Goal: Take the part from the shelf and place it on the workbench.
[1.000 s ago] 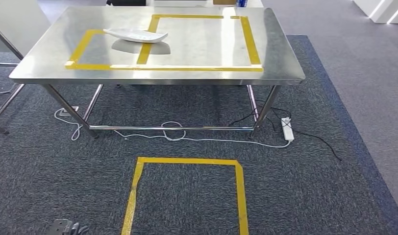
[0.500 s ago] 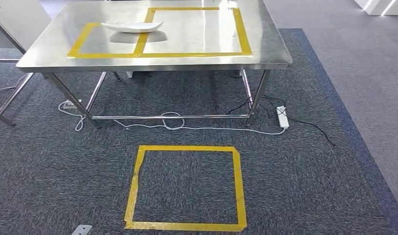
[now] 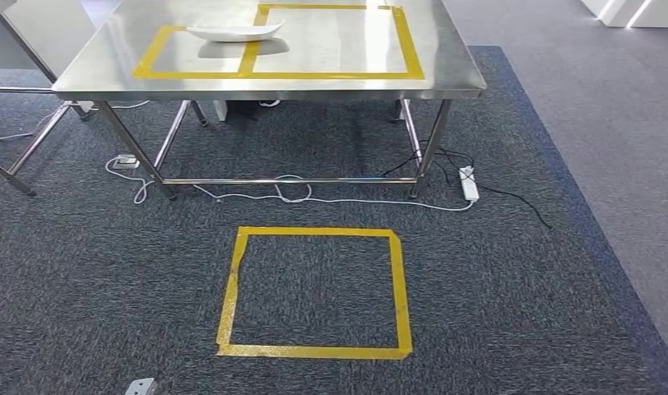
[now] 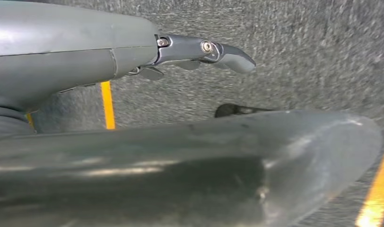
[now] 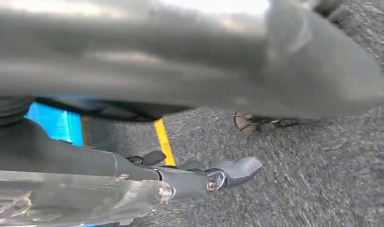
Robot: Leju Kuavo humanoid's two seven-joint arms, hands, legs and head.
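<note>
The white curved part [image 3: 234, 31] lies on the steel workbench [image 3: 265, 86], across the strip between the yellow tape frames on its top. My left hand [image 4: 109, 56] hangs over the dark carpet. Its fingers [image 4: 228, 54] are stretched out, the thick thumb is apart from them, and there is nothing between. My right hand [image 5: 86, 161] is also over the carpet, its fingers [image 5: 228, 172] straight, its thumb spread wide, and it holds nothing.
A yellow tape square [image 3: 314, 232] marks the carpet in front of the workbench. White and black cables [image 3: 289, 191] and a power strip [image 3: 467, 183] lie under the table. The legs of another table [image 3: 10, 177] stand at the left. Lighter floor runs along the right.
The whole picture has shifted: the workbench now sits higher and farther off, and the floor square is fully in view, so the camera has moved. The part still lies on the table.
</note>
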